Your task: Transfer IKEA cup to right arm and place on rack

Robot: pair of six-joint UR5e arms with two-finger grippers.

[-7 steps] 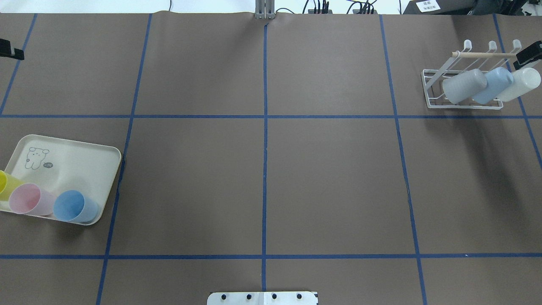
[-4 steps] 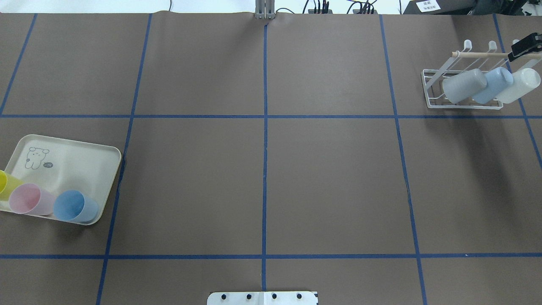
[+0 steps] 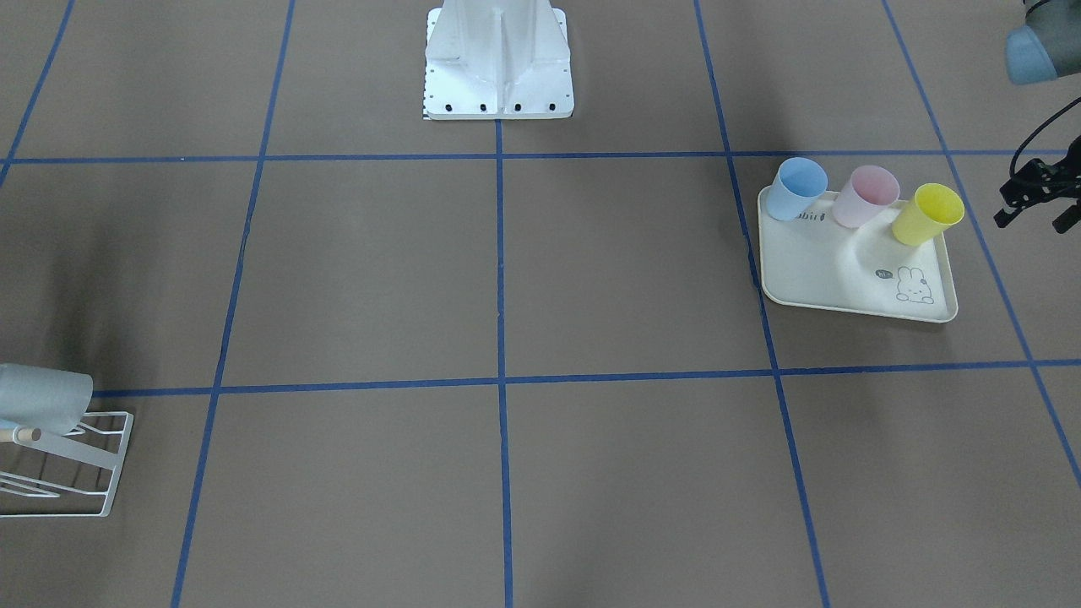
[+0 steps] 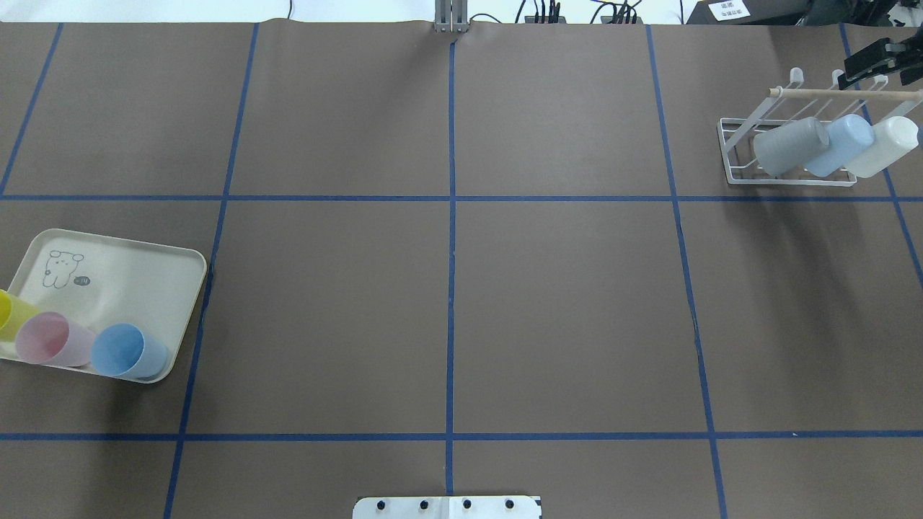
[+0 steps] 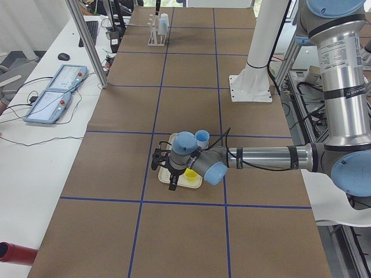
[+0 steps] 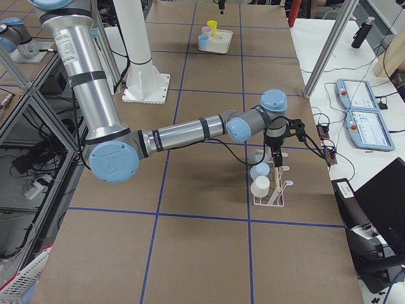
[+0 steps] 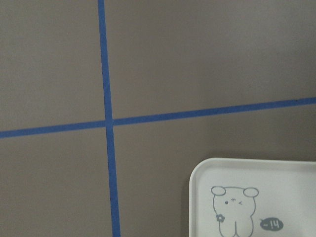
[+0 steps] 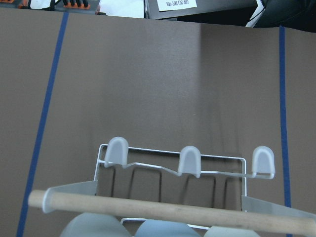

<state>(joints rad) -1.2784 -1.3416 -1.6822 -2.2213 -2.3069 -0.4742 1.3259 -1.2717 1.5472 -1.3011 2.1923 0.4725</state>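
Three upright cups, blue (image 4: 119,349), pink (image 4: 47,339) and yellow (image 4: 7,313), stand along the near edge of the cream tray (image 4: 130,281). My left gripper (image 3: 1032,219) hovers beside the tray, past the yellow cup (image 3: 927,213), open and empty. The white wire rack (image 4: 735,155) at the far right carries a grey cup (image 4: 789,146), a light blue cup (image 4: 840,144) and a white cup (image 4: 883,144) on its rods. My right gripper (image 4: 862,65) hangs just behind the rack's wooden rod (image 8: 163,211), open, holding nothing.
The robot's white base plate (image 4: 447,507) sits at the near middle edge. Blue tape lines split the brown table cover into squares. Cables and a metal post (image 4: 451,18) line the far edge. The left arm's long forearm (image 5: 266,157) stretches over the table to the tray.
My right gripper has drawn back from the white cup, up and toward the table's far edge behind the rack. My left gripper has left the overhead view at the left edge.
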